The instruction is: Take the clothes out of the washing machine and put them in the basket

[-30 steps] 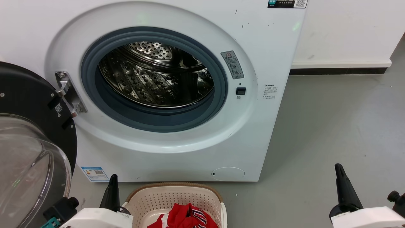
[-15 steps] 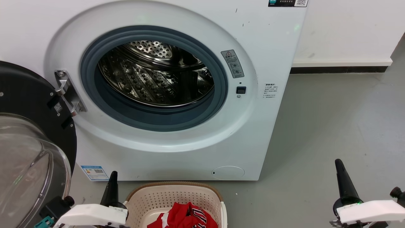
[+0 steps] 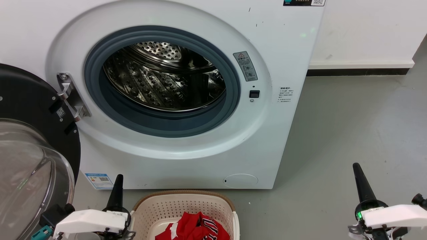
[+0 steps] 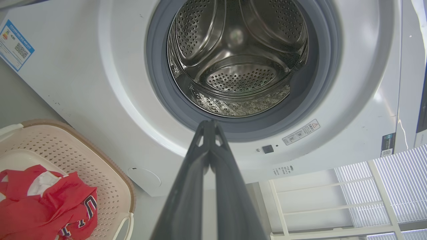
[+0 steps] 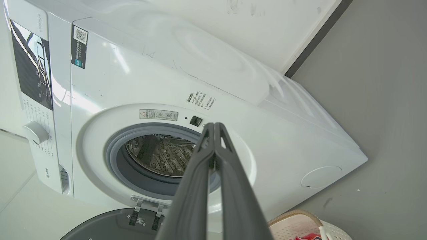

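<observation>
At far left the domed glass door [image 3: 30,173] hangs open on its black rim. My left gripper [image 4: 209,124] has its dark tapered fingers pressed together, holding nothing. Just to its right, the crumpled red clothes [image 3: 196,228] lie in the perforated cream basket [image 3: 181,193], in front of the glossy white washing machine [image 3: 186,163] with its dimpled steel drum [image 3: 156,83]. Far right, my right gripper [image 5: 213,126] is likewise pinched together and bare.

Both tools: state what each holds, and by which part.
Nothing. The left tool and the right tool are shut and empty; the clothes lie loose in the basket.
</observation>
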### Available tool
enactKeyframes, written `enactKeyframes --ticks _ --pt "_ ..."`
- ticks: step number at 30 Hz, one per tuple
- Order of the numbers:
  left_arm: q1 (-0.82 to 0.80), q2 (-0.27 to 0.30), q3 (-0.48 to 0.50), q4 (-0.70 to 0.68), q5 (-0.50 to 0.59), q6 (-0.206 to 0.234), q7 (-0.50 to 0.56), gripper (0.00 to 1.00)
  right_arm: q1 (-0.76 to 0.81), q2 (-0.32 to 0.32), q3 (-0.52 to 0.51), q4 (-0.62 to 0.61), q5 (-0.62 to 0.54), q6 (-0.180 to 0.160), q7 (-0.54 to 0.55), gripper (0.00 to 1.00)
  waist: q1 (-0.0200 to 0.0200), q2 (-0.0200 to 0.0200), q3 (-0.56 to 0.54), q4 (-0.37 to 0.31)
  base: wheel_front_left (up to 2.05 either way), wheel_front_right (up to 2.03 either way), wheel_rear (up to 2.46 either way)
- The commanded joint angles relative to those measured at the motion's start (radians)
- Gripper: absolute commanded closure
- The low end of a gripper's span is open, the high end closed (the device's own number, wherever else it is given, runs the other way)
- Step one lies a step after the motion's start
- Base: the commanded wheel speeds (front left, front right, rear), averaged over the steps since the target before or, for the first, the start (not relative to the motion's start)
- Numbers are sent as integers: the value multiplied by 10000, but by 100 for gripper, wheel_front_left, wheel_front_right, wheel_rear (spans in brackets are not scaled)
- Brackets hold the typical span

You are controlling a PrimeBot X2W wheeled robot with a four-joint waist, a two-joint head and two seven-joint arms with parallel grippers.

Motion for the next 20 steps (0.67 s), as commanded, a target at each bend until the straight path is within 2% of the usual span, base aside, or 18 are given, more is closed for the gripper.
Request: enactKeyframes --ticks 1,20 --pt "-203 1 35 -28 -222 -95 48 100 -220 -53 -32 -22 256 0 44 100 0 0 4 1 0 0 0" --pt "-504 1 234 137 -2042 -278 512 100 -598 -29 -166 317 2091 -1 534 100 0 0 78 18 0 0 0"
